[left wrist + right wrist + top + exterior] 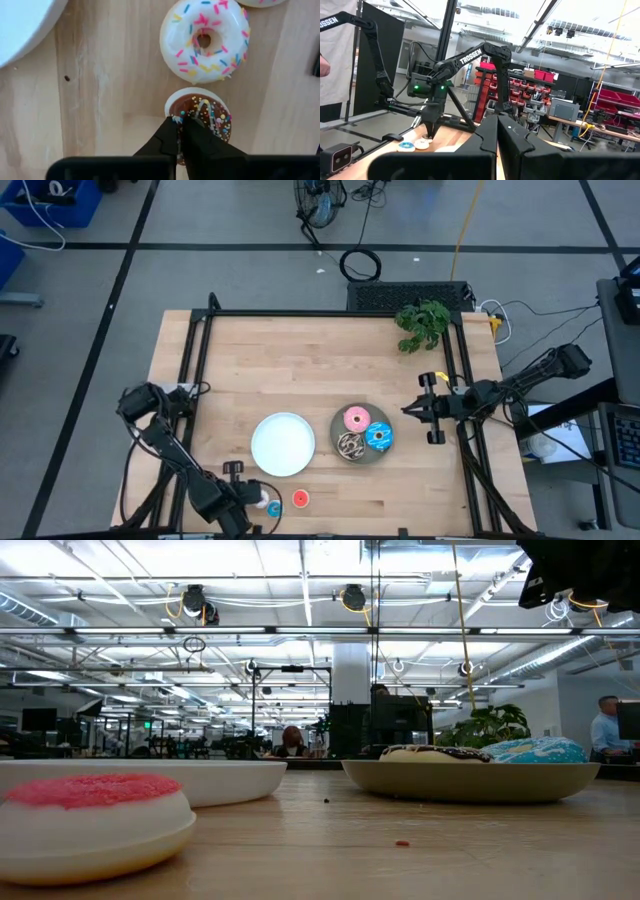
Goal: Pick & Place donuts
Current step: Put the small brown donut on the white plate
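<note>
Reading "TROSSEN" on left arm [470,55], hand [179,131] over brown mini donut [205,112]

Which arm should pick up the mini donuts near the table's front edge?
Left, I'd say. The left gripper is already down at the mini brown donut, beside the white one. The right gripper sits beyond the grey plate.

Left claw [181,131] low at near edge, closed, right claw [498,131] raised, closed

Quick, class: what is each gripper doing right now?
Left gripper: shut, fingertips at the mini chocolate donut.
Right gripper: shut, empty, raised near the grey plate.
</note>
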You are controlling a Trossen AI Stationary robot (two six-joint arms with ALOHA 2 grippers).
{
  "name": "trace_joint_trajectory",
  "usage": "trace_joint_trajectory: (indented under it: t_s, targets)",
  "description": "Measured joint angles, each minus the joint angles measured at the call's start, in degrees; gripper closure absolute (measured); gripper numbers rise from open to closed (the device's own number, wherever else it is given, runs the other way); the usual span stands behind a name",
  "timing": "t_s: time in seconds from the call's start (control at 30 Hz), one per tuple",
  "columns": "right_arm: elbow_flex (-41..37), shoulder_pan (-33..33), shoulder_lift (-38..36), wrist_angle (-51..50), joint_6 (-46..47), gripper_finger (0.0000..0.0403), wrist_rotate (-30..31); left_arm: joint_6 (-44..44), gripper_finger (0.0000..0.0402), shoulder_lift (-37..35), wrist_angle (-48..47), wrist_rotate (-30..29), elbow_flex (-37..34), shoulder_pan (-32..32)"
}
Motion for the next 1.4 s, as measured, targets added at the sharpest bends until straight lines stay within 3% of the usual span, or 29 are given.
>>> trace_joint_trajectory:
  t_s: [0.37,0.67,0.9,1.17,1.4]
  targets:
    - [0.0,-0.01,0.02,-0.02,0.02,0.0403,0.02,1.7,0.0394,-8.0,-6.62,1.36,-0.02,1.49]
    - [-0.02,-0.01,0.0,0.59,0.04,0.0403,0.02,-3.44,0.0388,-19.99,-10.65,-5.65,-0.02,5.03]
    - [0.0,-0.01,0.0,0.83,-0.03,0.0403,0.02,8.8,0.0385,-23.2,-10.01,-8.45,0.0,14.04]
    - [-0.02,-0.01,0.02,0.79,-0.14,0.0403,0.02,22.11,0.0392,-22.29,-8.63,-3.34,0.01,26.16]
    - [0.0,-0.01,0.02,0.31,-0.16,0.0403,0.02,27.4,0.0395,-22.86,-8.91,-1.66,0.05,29.83]
